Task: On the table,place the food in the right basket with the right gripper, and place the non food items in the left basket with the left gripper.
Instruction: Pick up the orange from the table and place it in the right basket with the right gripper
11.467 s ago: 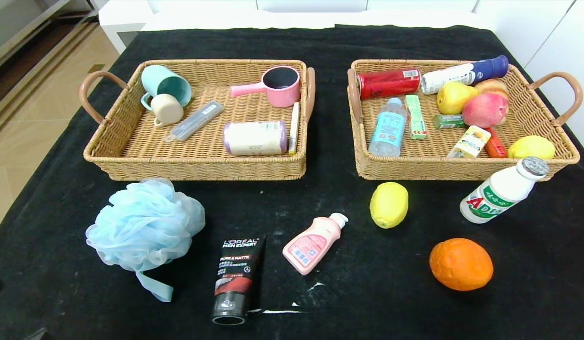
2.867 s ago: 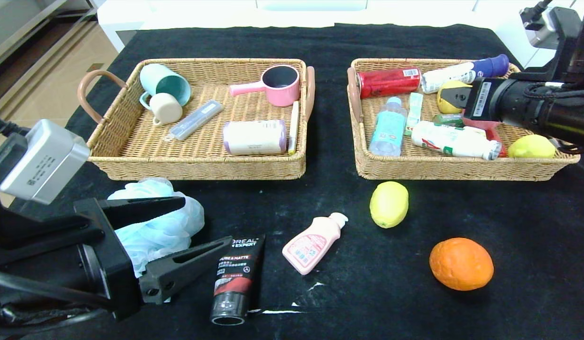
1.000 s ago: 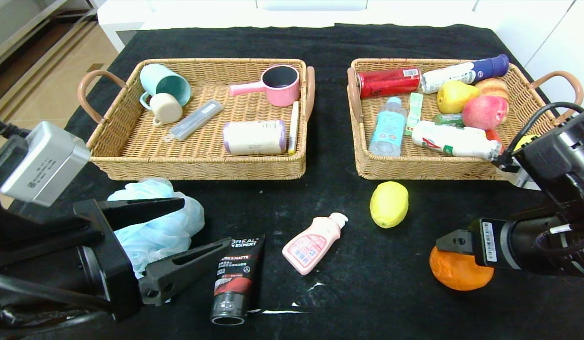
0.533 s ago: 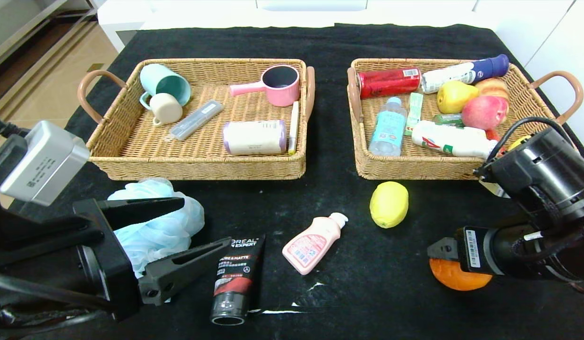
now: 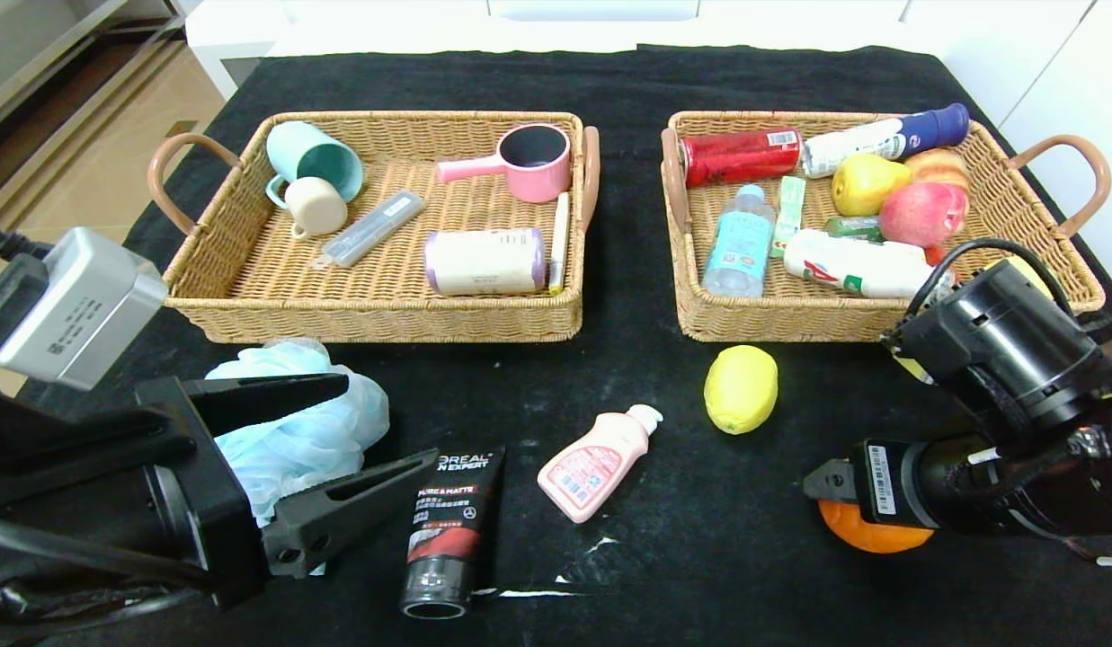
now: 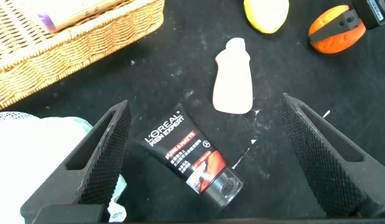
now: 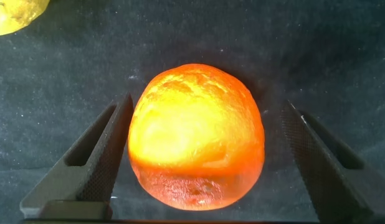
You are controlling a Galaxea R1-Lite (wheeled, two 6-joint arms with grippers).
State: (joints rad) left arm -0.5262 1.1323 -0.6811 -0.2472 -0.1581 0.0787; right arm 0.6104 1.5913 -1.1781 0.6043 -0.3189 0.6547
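An orange point(image 5: 872, 537) point(image 7: 195, 137) lies on the black cloth at front right. My right gripper point(image 5: 834, 503) point(image 7: 206, 106) is lowered over it and open, one finger close against its side, the other a gap away. On the front left my left gripper point(image 5: 389, 424) point(image 6: 204, 106) hovers open above a black L'Oreal tube point(image 5: 448, 530) point(image 6: 189, 155), with nothing held. A blue bath pouf point(image 5: 335, 422) lies partly hidden under that arm. A pink bottle point(image 5: 596, 463) point(image 6: 234, 87) and a lemon point(image 5: 741, 388) point(image 6: 266, 12) lie mid-table.
The left wicker basket point(image 5: 385, 328) holds cups, a pink pot, a roll and a grey case. The right wicker basket point(image 5: 789, 328) holds fruit, a red can and bottles. A white scuff marks the cloth at the front edge point(image 5: 533, 591).
My right arm has swung down from the right basket to the orange, and its open fingers now straddle the fruit. The left arm has moved in at front left, and a white bottle has gone into the right basket; the other objects have stayed still.
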